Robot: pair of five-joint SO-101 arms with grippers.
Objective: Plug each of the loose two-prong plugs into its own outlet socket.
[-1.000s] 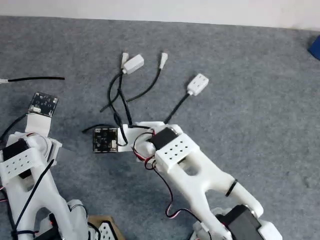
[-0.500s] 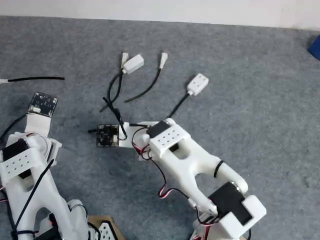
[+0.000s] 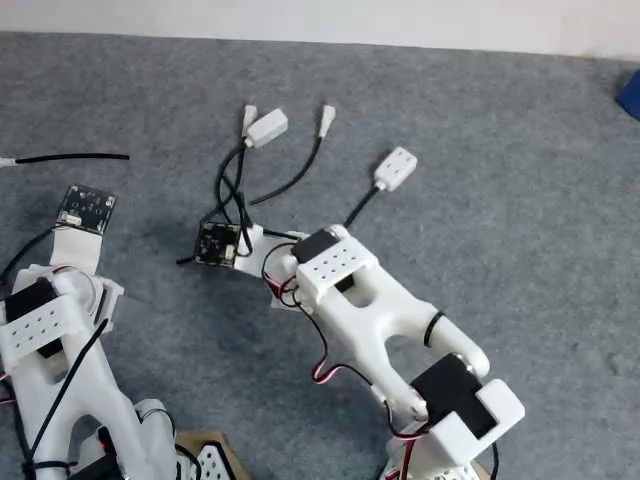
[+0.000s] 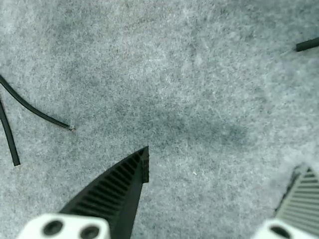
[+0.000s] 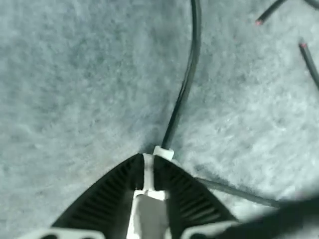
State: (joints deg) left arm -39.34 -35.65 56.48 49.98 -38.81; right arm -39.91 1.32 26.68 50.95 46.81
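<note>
White two-prong plug (image 5: pixel 147 196), small, plastic, on a thin black cable (image 5: pixel 185 84): clamped between the ribbed black fingers (image 5: pixel 112 191) of the right gripper (image 5: pixel 148 159). Jaws narrowed hard onto its body, cable end poking out past the tips. Cable runs away from the tips across the grey carpet-covered table (image 3: pixel 520 200). High view: right arm's wrist sits low over the table's middle, its small black camera board (image 3: pixel 218 243) beside a tangle of black cables.

Left gripper (image 4: pixel 222 162): jaws wide apart, nothing between them, bare grey table beneath. Loose black cable ends (image 4: pixel 35 112) lie off to one side. High view puts this arm at the table's near left corner.

Toward the far edge, about the middle: white rectangular outlet socket block (image 3: pixel 268 128), lying at a slant, with another small white plug (image 3: pixel 249 116) just beside its end. Cannot tell whether that one is seated. Third white plug (image 3: pixel 327 120) lies loose just right of it, apart from both sockets, its black cable curving back toward the middle. Second white socket block (image 3: pixel 397 168) lies further right, its black lead running under the right arm. Separate black cable (image 3: pixel 75 157) lies at the left edge.
</note>
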